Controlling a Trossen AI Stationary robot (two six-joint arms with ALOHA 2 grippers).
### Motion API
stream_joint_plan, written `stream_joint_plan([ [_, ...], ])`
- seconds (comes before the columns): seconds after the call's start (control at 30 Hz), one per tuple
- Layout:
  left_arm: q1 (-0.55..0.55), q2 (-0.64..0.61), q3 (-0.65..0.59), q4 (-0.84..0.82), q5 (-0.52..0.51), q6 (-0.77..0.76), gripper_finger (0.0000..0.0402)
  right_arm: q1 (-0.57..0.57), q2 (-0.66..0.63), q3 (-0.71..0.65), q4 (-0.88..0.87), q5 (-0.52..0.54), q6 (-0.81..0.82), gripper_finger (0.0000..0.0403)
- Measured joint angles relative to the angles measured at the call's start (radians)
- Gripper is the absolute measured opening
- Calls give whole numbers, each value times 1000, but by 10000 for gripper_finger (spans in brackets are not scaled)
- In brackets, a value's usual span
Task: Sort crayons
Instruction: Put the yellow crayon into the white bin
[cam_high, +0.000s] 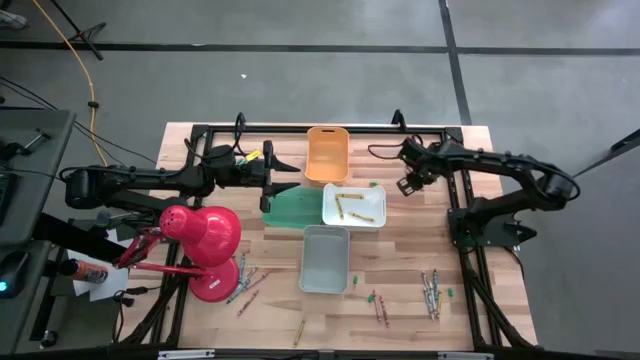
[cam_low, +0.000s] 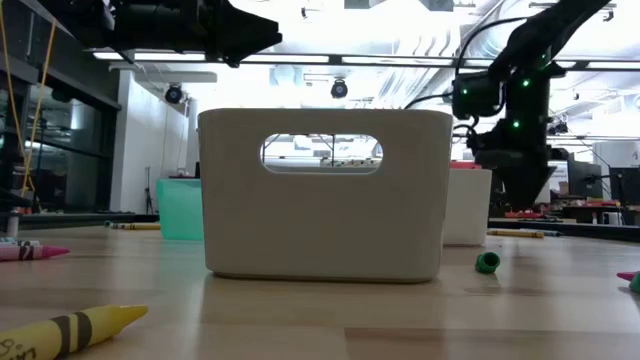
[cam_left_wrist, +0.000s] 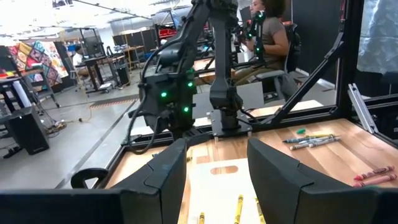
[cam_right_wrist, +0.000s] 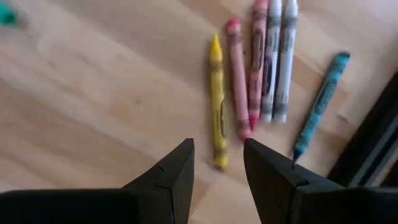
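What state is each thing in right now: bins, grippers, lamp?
Orange bin: upright, looks empty.
White bin: upright, yellow crayons inside.
Grey bin: upright, looks empty.
Green bin: upright, contents unclear.
Left gripper: open, empty.
Right gripper: open, empty.
Red lamp: upright.

Bright overhead ceiling lights (cam_low: 330, 60) glare; crayons (cam_right_wrist: 252, 81) blurred in the right wrist view

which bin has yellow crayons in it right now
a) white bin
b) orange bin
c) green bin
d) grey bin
a: in the high view the white bin holds a few yellow crayons, while the orange bin and grey bin show none inside; the green bin is partly hidden by the left arm.
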Motion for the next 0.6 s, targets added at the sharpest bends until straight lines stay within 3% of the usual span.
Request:
stream_joint_plan([
  [0.17,0,0,0,-1,0,-1,158,-42,42,0,60,-111,-47,135],
  [0.6,-1,0,1,-9,0,-1,158,-92,203,3,69,-87,-115,135],
])
